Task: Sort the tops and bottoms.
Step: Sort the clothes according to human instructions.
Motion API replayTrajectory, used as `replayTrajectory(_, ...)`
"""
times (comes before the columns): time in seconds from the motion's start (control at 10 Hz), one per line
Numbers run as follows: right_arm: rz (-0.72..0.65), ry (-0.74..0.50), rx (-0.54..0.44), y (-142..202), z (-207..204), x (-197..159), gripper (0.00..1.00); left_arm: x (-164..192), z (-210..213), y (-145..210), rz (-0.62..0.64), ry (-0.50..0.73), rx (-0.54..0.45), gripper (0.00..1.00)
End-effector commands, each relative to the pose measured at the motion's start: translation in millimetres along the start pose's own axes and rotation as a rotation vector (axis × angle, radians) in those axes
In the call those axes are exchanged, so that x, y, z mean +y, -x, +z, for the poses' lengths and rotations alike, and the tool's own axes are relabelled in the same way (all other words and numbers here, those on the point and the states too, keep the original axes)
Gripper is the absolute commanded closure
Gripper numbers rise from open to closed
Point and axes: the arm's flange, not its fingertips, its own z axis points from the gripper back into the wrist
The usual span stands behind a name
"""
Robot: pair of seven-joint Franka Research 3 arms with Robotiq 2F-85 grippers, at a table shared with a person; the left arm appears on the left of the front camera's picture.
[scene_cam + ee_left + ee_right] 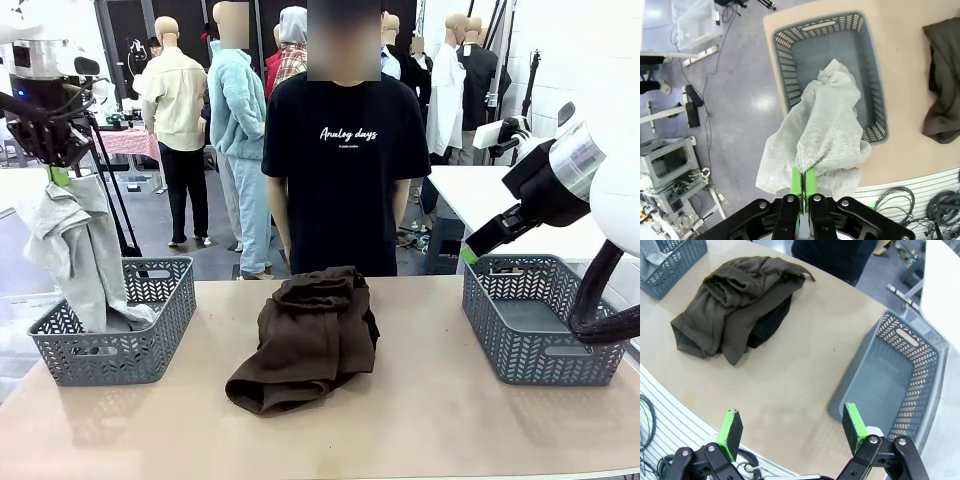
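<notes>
A long light grey top (78,250) hangs from my left gripper (58,172), which is shut on its upper end high above the left grey basket (150,345). The cloth's lower end rests inside that basket. From the left wrist, the green pads (803,181) pinch the grey top (825,130) over the basket (785,70). Dark brown trousers (305,340) lie heaped mid-table over a black garment (771,322), also seen as brown trousers (735,305) from the right wrist. My right gripper (792,427) hangs open beside the right basket (890,385), nothing between its fingers.
A person in a black T-shirt (345,160) stands at the far side of the table. The right grey basket (540,320) holds nothing. Bare tabletop (440,400) lies between the trousers and the right basket. Cables lie below the table's near edge (910,195).
</notes>
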Motion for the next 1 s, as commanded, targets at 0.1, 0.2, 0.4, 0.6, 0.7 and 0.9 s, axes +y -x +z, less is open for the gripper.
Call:
replayTrajectory(0.1,-0.002,-0.002,0.004,0,-2,-1,0.0,-10,-6,-6,0.014,0.027,-0.058,1.0)
replayTrajectory(0.2,-0.002,-0.002,0.004,0,-2,-1,0.0,-11,-22,-18,0.083,0.098,-0.087,1.0)
replayTrajectory(0.4,-0.002,-0.002,0.004,0,-2,-1,0.0,-9,-68,-44,0.253,0.17,-0.106,1.0)
replayTrajectory(0.6,-0.002,-0.002,0.004,0,-2,-1,0.0,-13,-111,-49,0.311,0.143,-0.042,1.0)
replayTrajectory(0.7,-0.002,-0.002,0.004,0,-2,-1,0.0,-15,-129,-42,0.336,0.156,-0.005,1.0)
replayTrajectory(0.9,-0.002,-0.002,0.004,0,-2,-1,0.0,-20,-150,-29,0.37,0.213,0.069,1.0)
